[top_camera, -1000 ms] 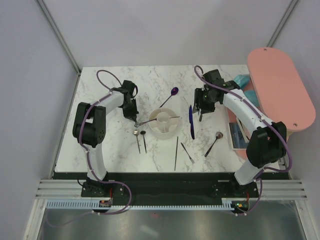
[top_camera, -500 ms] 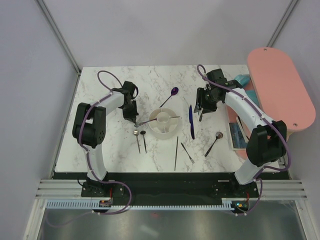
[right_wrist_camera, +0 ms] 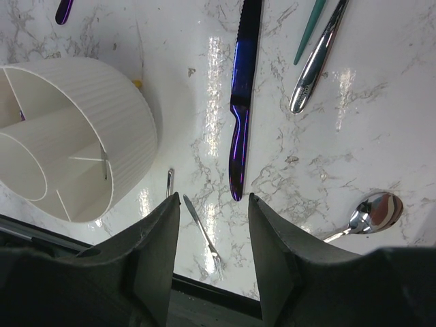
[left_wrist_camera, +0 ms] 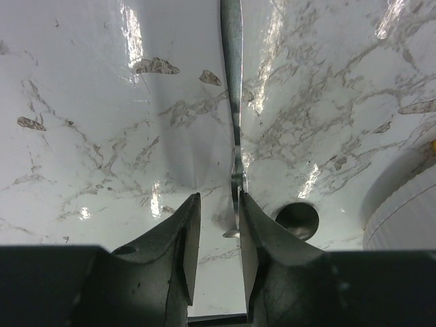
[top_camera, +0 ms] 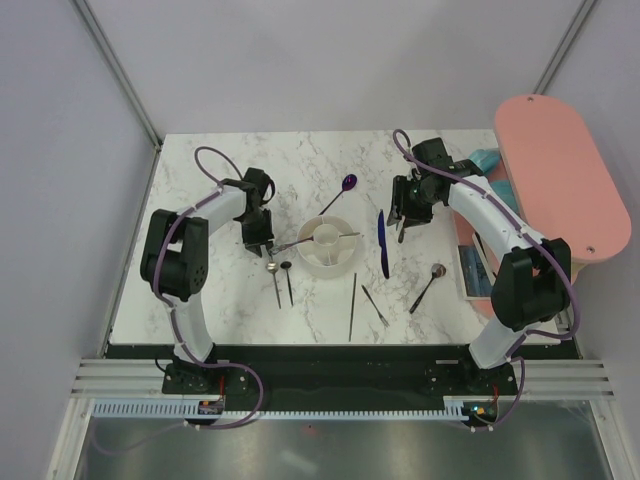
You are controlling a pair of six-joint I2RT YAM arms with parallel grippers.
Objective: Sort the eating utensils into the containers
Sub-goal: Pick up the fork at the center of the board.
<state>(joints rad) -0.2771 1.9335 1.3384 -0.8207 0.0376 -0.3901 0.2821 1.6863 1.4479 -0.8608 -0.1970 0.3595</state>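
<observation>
The white round holder (top_camera: pixel 325 270) (right_wrist_camera: pixel 102 116) stands mid-table. My left gripper (top_camera: pixel 263 243) (left_wrist_camera: pixel 216 204) hangs just left of it, open. A silver utensil (left_wrist_camera: pixel 233 95) touches only its right finger. A dark spoon bowl (left_wrist_camera: pixel 296 219) lies beside that finger. A silver spoon (top_camera: pixel 274 285) and a black spoon (top_camera: pixel 288 285) lie below the gripper. My right gripper (top_camera: pixel 402 228) (right_wrist_camera: pixel 214 199) is open and empty above the blue-handled knife (top_camera: pixel 382 245) (right_wrist_camera: pixel 240 88). A purple spoon (top_camera: pixel 347 183), black stick (top_camera: pixel 352 305), fork (top_camera: pixel 376 305) (right_wrist_camera: pixel 201 231) and gold-bowled spoon (top_camera: pixel 436 271) (right_wrist_camera: pixel 377 210) lie around.
A large pink oval board (top_camera: pixel 560 180) juts over the table's right side, with a tray of bluish items (top_camera: pixel 477 268) under its near edge. A teal stick (right_wrist_camera: pixel 310 30) and a silver handle (right_wrist_camera: pixel 317 61) lie just right of the knife.
My left gripper's jaws have parted, letting go of the silver utensil. The right arm has barely shifted.
</observation>
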